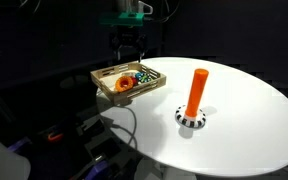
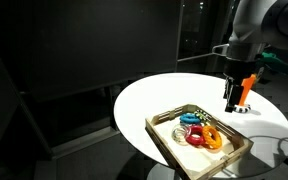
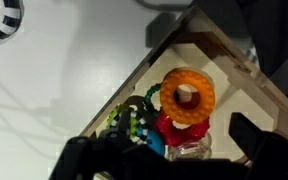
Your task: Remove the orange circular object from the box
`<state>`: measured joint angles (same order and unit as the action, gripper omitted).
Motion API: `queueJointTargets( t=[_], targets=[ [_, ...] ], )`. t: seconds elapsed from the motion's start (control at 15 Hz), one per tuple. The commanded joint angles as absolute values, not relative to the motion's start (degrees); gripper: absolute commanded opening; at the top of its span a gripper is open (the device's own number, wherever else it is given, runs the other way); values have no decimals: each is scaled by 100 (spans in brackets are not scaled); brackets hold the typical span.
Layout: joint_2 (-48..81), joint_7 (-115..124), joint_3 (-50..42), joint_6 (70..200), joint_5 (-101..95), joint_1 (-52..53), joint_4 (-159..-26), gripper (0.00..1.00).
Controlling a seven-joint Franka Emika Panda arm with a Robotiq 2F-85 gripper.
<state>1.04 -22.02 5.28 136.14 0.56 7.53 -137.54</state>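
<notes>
your gripper point(image 1: 130, 47) hangs over the wooden box point(image 1: 108, 91), which sits near the edge of the round white table point(image 1: 246, 122). its two dark fingers point(image 3: 88, 160) stand wide apart, with nothing between them. in the wrist view they come in from the bottom of the picture, one on each side of the pile of rings.

the orange ring point(image 3: 188, 95) lies tilted inside the box, close to one wooden wall point(image 3: 234, 74), hole facing up. it rests partly on a red piece point(image 3: 176, 127). just beside these is a ring of green and mixed colours point(image 3: 133, 118), and a clear piece point(image 3: 189, 150) lies below the red one. the gripper is above the ring and apart from it.

in both exterior views the ring shows as an orange spot point(image 1: 124, 84) point(image 2: 213, 139) among the other pieces in the box point(image 2: 170, 151), with a red ring point(image 2: 190, 120) next to it. the gripper point(image 2: 232, 103) hangs over the far side of the box there.

a tall orange peg point(image 1: 196, 91) stands upright on a black-and-white checkered base point(image 1: 190, 119), out on the table and well apart from the box.
</notes>
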Motion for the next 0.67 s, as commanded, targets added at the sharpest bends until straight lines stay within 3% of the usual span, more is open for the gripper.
queueJointTargets(
  t=[0.0, 0.6],
  targets=[
    [125, -2207, 582, 13609, 52, 702, -13746, 100],
    [543, -1961, 637, 15051, -480, 716, -13908, 100]
  ],
)
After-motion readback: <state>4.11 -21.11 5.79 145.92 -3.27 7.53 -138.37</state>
